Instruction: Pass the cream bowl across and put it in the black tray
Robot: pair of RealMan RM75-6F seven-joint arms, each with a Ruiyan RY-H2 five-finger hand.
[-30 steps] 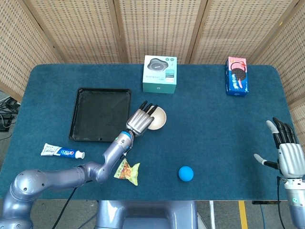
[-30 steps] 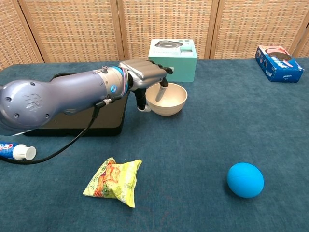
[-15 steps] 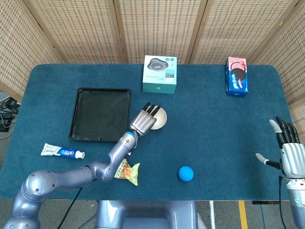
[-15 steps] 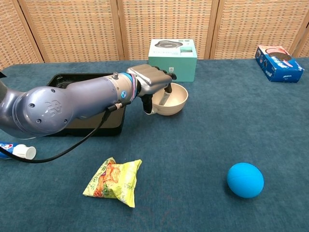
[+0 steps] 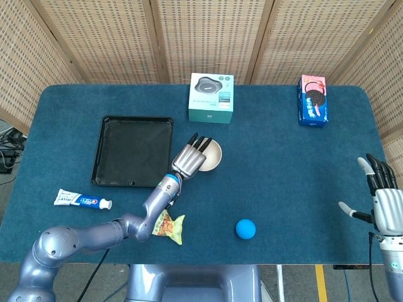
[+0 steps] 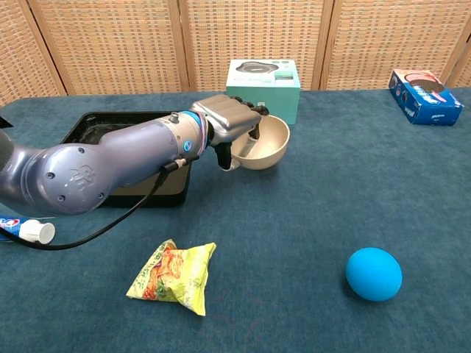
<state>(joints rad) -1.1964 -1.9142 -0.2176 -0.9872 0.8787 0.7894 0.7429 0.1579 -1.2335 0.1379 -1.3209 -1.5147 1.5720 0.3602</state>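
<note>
The cream bowl [image 5: 210, 155] [image 6: 266, 144] is tilted and lifted a little off the blue cloth, just right of the black tray [image 5: 130, 151] [image 6: 94, 127]. My left hand [image 5: 191, 158] [image 6: 229, 125] grips the bowl's near rim, fingers inside it and the thumb under it. Far off at the table's right edge, my right hand [image 5: 381, 200] stands open with its fingers spread and nothing in it; the chest view does not show it.
A teal boxed device [image 5: 211, 97] [image 6: 263, 87] stands behind the bowl. A blue cookie box [image 5: 313, 100] [image 6: 425, 96] lies back right. A blue ball [image 5: 245, 228] [image 6: 374, 273], a yellow snack bag [image 5: 169, 226] [image 6: 174, 276] and a toothpaste tube [image 5: 82, 201] [image 6: 20, 229] lie along the front.
My left hand has closed on the bowl's rim and raised it, tipping it off the cloth. The right hand has barely moved at the right edge.
</note>
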